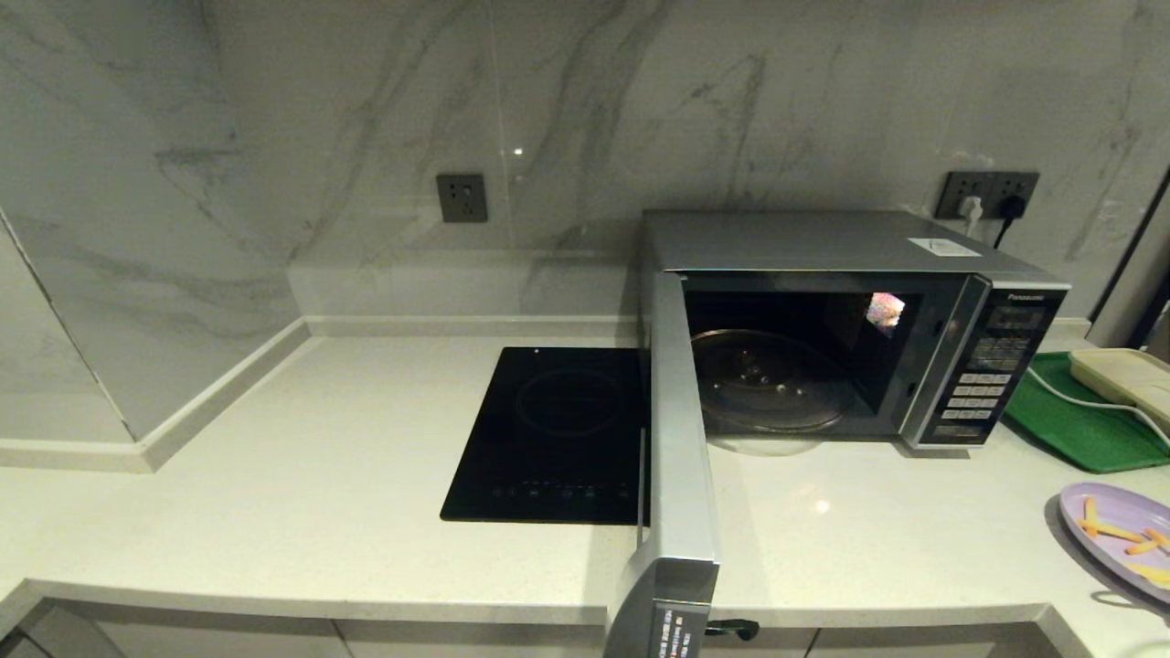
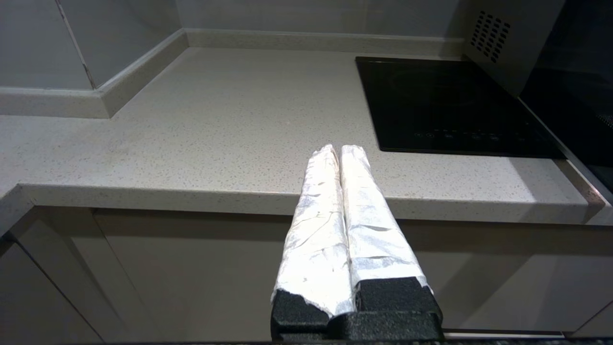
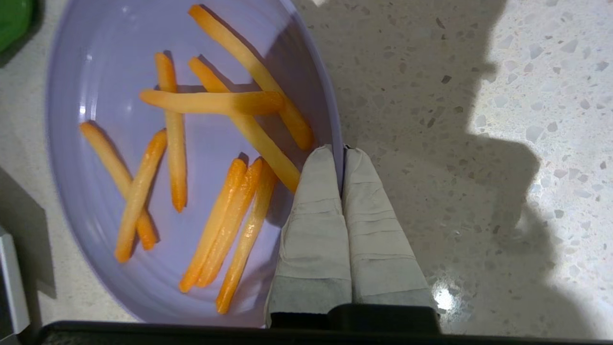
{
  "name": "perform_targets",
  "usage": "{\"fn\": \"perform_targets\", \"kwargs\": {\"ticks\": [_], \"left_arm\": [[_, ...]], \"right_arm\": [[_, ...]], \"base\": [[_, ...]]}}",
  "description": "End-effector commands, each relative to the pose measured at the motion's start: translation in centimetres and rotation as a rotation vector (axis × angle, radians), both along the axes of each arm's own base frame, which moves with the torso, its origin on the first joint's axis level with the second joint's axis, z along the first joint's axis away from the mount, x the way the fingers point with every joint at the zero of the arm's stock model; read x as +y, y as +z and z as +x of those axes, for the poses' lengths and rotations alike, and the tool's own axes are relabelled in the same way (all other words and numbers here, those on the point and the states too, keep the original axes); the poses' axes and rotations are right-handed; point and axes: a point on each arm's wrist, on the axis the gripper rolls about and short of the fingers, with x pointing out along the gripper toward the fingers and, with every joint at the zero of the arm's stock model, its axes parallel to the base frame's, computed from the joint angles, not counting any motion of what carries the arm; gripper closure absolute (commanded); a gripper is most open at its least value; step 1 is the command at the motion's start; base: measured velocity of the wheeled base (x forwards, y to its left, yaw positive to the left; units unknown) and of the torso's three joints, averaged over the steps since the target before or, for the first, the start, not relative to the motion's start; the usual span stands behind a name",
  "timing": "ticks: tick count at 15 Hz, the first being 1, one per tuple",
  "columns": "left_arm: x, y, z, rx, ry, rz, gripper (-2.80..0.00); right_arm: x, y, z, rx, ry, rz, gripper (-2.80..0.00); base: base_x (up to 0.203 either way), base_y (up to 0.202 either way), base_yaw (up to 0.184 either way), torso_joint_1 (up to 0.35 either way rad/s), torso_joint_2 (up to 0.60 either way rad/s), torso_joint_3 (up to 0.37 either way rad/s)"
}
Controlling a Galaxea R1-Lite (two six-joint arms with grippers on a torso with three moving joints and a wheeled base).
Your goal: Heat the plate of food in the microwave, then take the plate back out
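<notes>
- Two claws: right claw [image 3: 342,149] opening at the plate of food [image 3: 96,96] rim at the table's right edge, probably to lift it.
- Microwave [image 1: 823,242] door open, awaiting the plate.
- Left claw [image 2: 340,148] together, idle off the table front.

Plate of food [image 1: 1117,535] lies right of the open microwave [image 1: 850,329].

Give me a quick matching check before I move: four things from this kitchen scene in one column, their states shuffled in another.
1. microwave
2. plate of food
3. left gripper
4. green tray

a. jaws shut, off the counter's front edge
b. rim next to the right gripper
c. door open, turntable bare
d. holds a cream appliance

Pairs: 1-c, 2-b, 3-a, 4-d
</notes>
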Motion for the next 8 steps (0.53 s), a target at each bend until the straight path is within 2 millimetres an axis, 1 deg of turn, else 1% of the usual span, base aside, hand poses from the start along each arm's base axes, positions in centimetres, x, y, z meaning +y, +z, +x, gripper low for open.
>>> {"fn": "perform_targets", "kwargs": {"ticks": [1,5,6,8], "left_arm": [[0.0,0.0,0.0,-0.001,0.000,-0.001,0.00],[0.0,0.0,0.0,-0.001,0.000,-0.001,0.00],[0.0,0.0,0.0,-0.001,0.000,-0.002,0.00],[0.0,0.0,0.0,-0.001,0.000,-0.001,0.00]], "right_arm": [[-0.1,-0.7,0.0,0.009,-0.002,0.018,-2.80],[0.0,-0.3,-0.1,0.005,-0.002,0.010,-2.80],[0.1,0.0,-0.2,-0.001,-0.001,0.004,-2.80],[0.6,1.4,-0.6,-0.022,0.000,-0.022,-2.80]], "base": [[0.000,0.000,0.000,0.000,0.00,0.000],[0.000,0.000,0.000,0.000,0.00,0.000],[0.000,0.000,0.000,0.000,0.00,0.000],[0.000,0.000,0.000,0.000,0.00,0.000]]}}
